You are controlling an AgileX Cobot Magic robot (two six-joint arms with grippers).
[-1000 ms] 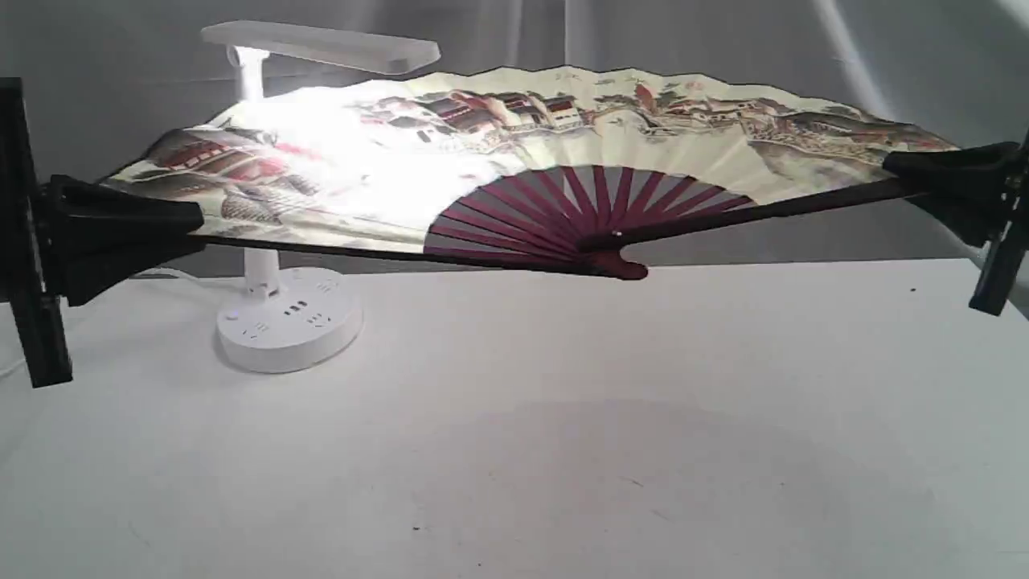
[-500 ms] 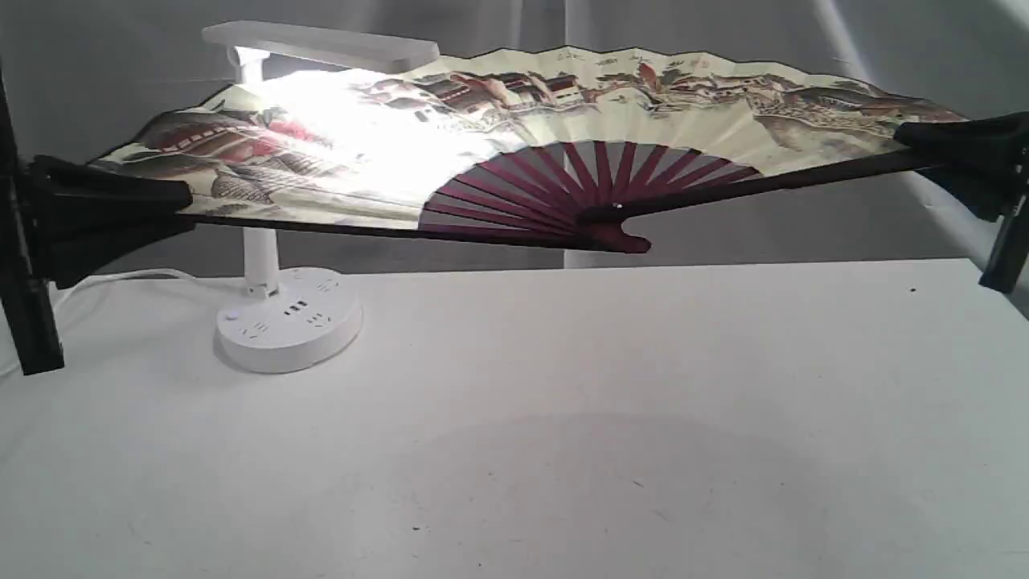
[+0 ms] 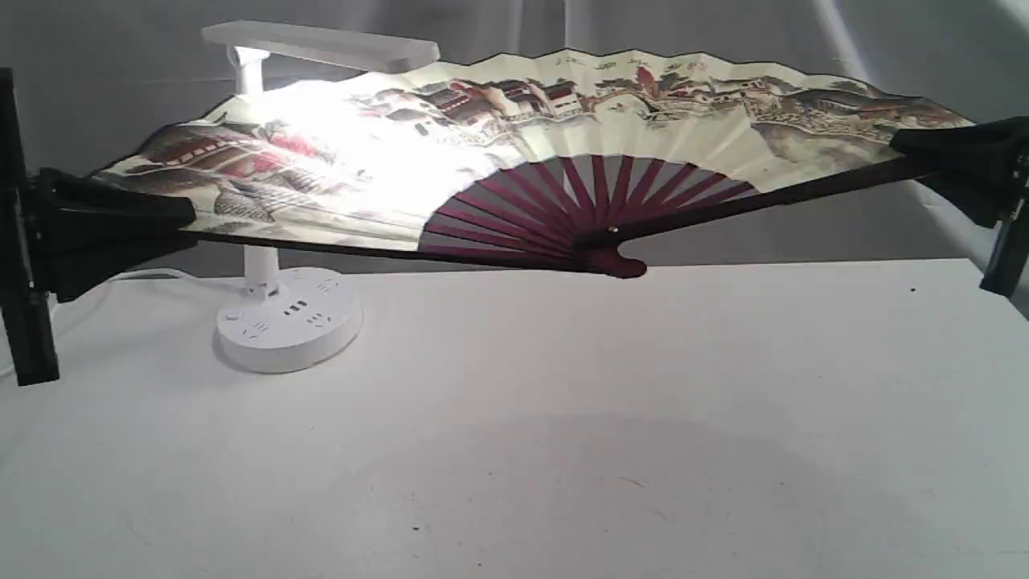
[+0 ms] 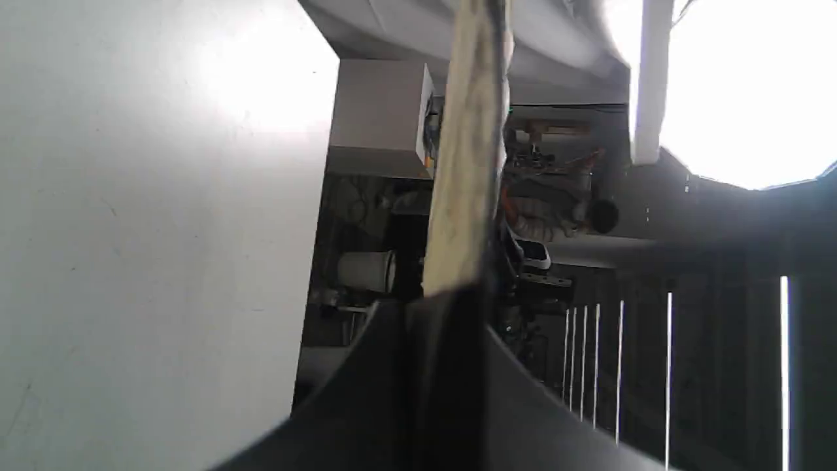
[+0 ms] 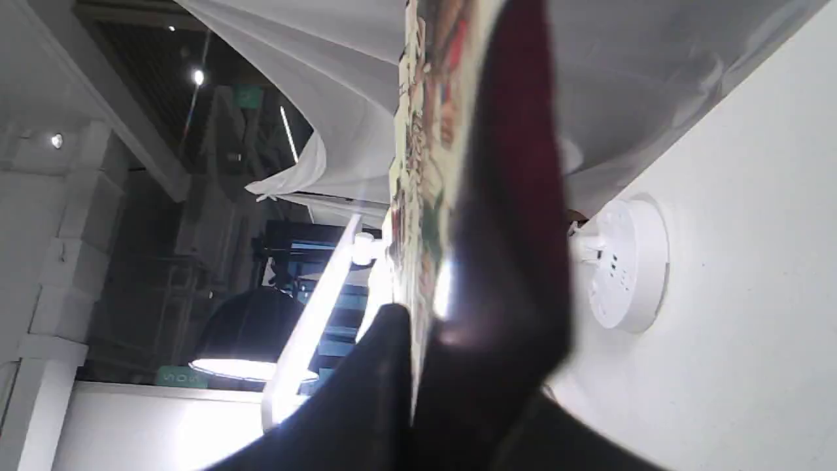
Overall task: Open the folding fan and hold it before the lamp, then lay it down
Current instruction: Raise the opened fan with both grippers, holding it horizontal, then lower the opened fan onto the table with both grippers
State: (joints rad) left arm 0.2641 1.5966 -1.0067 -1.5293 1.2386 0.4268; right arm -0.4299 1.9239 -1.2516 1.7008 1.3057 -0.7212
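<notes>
White cloth drapes the back wall, and a pale tabletop [image 3: 563,450] spreads beneath the work. The folding fan [image 3: 498,161] hangs fully spread above it, clear of the surface. Its long axis runs side to side between the 2 arms, with the pivot low and toward the camera. The left pincer [image 3: 181,221] is clenched on the fan's left guard rib and the right pincer [image 3: 904,153] on the right one. Each holds 1 end, so neither arm is nearer.

The lamp [image 3: 285,318] stands behind the fan's left half, its bar head showing above the leaf's top edge, and glare bleaches the paper there. Laying the fan down should turn on both ends descending together, axis level, with the left end passing in front of the lamp's base.

The exterior view gives the whole span and painted face. Both wrist views show the fan only edge-on, though the right wrist view catches the lamp's glowing underside, which the exterior view hides.
</notes>
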